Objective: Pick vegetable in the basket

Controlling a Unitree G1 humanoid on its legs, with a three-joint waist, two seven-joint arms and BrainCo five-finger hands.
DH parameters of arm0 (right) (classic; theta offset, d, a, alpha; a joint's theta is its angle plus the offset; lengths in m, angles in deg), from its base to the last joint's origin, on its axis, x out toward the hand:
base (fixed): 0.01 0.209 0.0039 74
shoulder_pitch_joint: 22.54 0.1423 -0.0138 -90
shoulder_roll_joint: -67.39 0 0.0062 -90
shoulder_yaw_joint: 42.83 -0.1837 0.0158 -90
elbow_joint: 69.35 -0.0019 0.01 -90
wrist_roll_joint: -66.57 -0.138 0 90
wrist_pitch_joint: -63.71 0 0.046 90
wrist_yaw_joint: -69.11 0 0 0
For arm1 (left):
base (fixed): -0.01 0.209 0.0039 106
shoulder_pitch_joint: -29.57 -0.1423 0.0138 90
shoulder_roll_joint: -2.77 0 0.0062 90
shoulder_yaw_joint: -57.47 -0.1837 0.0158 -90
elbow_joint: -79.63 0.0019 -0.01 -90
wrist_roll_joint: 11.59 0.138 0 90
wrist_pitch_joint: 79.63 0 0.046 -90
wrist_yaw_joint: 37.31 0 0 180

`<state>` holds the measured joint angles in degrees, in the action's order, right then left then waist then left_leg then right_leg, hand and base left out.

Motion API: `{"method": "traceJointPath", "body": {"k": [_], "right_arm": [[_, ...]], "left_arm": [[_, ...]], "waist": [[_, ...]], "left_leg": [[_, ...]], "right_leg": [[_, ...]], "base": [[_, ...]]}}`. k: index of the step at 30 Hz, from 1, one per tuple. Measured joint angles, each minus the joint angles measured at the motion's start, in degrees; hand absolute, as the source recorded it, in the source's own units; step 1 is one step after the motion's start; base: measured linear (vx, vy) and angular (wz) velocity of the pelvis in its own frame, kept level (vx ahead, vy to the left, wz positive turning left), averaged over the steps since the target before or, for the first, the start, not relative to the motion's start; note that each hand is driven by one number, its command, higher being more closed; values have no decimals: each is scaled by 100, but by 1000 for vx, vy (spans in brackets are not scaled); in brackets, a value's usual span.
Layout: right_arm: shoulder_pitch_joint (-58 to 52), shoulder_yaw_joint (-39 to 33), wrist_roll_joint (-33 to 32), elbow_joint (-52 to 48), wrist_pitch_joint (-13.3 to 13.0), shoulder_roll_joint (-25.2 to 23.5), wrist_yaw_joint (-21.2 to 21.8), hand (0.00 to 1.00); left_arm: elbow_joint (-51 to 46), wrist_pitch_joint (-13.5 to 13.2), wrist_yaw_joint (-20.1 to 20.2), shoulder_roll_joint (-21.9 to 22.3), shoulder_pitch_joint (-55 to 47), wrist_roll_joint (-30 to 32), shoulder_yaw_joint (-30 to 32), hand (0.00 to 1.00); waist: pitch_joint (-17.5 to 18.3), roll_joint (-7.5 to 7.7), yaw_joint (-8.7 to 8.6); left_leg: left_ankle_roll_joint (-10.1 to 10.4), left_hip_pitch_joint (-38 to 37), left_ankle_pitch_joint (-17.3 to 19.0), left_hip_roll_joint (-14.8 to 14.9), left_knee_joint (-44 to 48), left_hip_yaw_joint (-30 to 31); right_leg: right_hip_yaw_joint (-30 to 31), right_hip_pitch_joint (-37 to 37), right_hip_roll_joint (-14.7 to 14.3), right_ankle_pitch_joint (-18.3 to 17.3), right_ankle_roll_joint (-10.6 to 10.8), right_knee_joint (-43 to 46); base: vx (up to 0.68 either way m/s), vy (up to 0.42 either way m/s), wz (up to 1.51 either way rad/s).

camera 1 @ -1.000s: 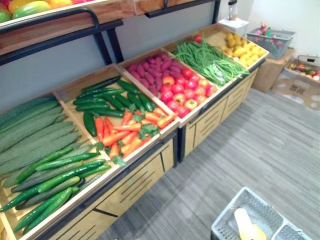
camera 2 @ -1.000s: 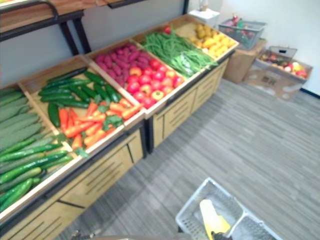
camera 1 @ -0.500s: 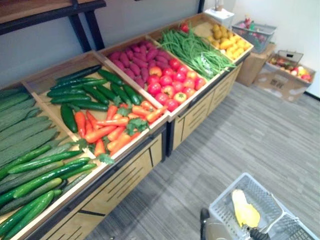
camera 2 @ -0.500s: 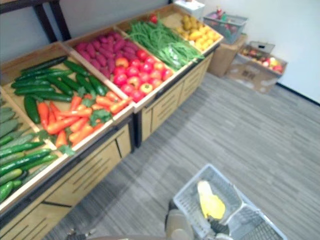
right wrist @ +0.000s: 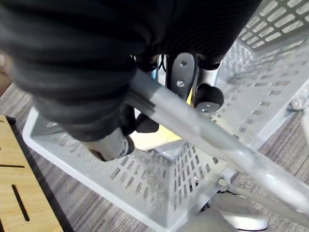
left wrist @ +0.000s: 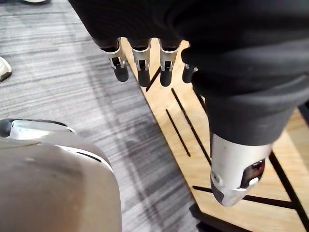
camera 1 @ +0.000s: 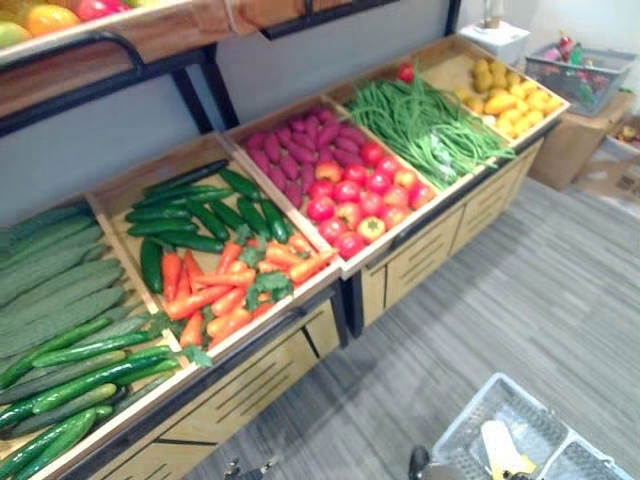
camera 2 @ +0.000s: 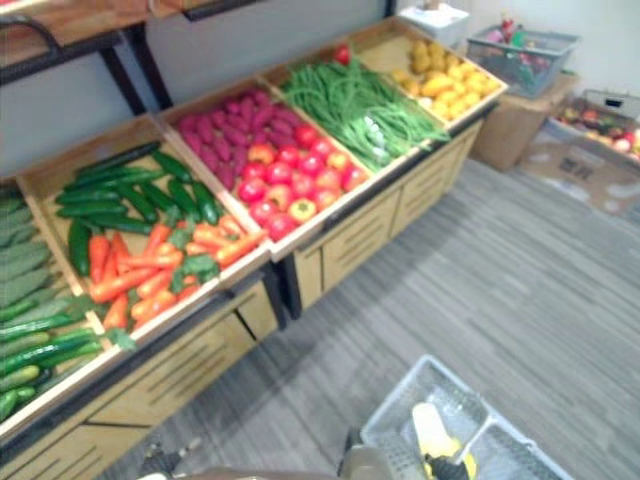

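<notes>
Grey plastic lattice makes up the basket (right wrist: 159,179) nearest the robot, standing on the striped grey carpet (camera 1: 540,300) at the lower right of the head views. The right hand (right wrist: 183,72) is curled round the basket's grey handle (right wrist: 193,125), gripping it. Inside, on the basket's floor, lies one pale yellow vegetable (camera 1: 500,450) - too blurred to name more closely.

The left hand (left wrist: 141,60) hangs released, fingers straight and holding nothing, just in front of the light wooden cabinet front (left wrist: 193,130) with its dark slots.

Above that cabinet runs a row of tilted wooden crates. At the near left lie long bright green cucumbers (camera 1: 80,370) beside bumpy, duller green gourds (camera 1: 50,270). Next come dark cucumbers (camera 1: 200,215) with orange carrots (camera 1: 230,285) below them. Then purple sweet potatoes (camera 1: 300,150) sit behind red tomatoes (camera 1: 360,195), followed by a heap of green beans (camera 1: 430,125) and, farthest along, yellow produce (camera 1: 500,95).

Beyond the stand a second grey basket (camera 1: 585,75) rests on a cardboard box (camera 1: 560,150) - and an upper shelf holds fruit (camera 1: 50,18).
</notes>
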<state>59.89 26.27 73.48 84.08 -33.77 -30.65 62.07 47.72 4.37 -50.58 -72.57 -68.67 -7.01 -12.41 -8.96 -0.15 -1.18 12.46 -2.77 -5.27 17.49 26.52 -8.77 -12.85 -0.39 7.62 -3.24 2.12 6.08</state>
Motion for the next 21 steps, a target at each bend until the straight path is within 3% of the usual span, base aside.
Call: {"method": "traceJointPath", "body": {"k": [1,3,5,6,8,9,10,13,17,21], "right_arm": [[-6,-32,-1,-8,6,15,-6,100],[-39,-166,-2,-29,21,28,-11,100],[-51,-228,-6,-70,89,19,-11,100],[-50,-227,-5,-131,98,8,-8,100],[-95,-217,-4,-190,95,-31,-9,100],[-96,-220,-4,-187,94,-63,-7,100],[-84,-225,-4,-175,100,-138,-19,100],[-104,-201,-2,-178,94,-249,-15,100],[-107,-227,0,-199,91,-197,-65,100],[-106,-234,-7,-216,92,-181,-130,100]], "left_arm": [[0,-15,-2,-7,-2,-1,-13,0],[1,-16,-4,-9,-1,0,-19,0],[3,-17,-8,-5,-9,5,-30,0],[22,-11,-7,10,-29,8,-29,0],[119,-6,-5,-11,-60,15,-42,0],[128,-2,-2,-16,-50,18,-69,0],[130,1,0,-57,-36,19,-74,0],[137,27,-5,-198,-91,19,-199,0],[120,34,-10,-276,-58,26,-581,0],[-4,25,-13,-340,50,29,-990,0]], "waist": [[-1,6,-3],[-2,8,-7],[-2,6,-7],[-10,-38,2],[54,-34,-14],[110,-105,-17],[107,-11,-7],[173,207,22],[205,172,-13],[147,110,-35]], "left_leg": [[49,84,523,-45,-5,-191],[-56,245,927,-202,-352,-487],[-187,268,907,-376,-1064,-723],[-444,282,497,-440,-1482,-781],[-420,177,730,-487,-1785,-762],[-430,133,969,-494,-2047,-788],[-438,145,963,-545,-2079,-815],[-600,24,897,-934,-2383,-985],[-752,-45,988,-1243,-2466,-1066],[-829,-150,1031,-1367,-2623,-864]], "right_leg": [[-52,113,59,-2,-3,-66],[-205,249,149,-2,0,-144],[-272,311,184,-17,60,-161],[-262,287,128,-56,167,-147],[-231,300,52,-90,319,-226],[-229,277,14,-5,429,-356],[-202,275,42,67,451,-430],[12,263,318,292,622,-603],[76,151,609,223,699,-367],[127,-352,845,54,700,990]], "base": [[127,-54,33],[69,41,35],[14,128,19],[-39,155,-6],[-8,231,3],[17,201,6],[3,170,-9],[27,154,-15],[43,152,-5],[65,88,26]]}}
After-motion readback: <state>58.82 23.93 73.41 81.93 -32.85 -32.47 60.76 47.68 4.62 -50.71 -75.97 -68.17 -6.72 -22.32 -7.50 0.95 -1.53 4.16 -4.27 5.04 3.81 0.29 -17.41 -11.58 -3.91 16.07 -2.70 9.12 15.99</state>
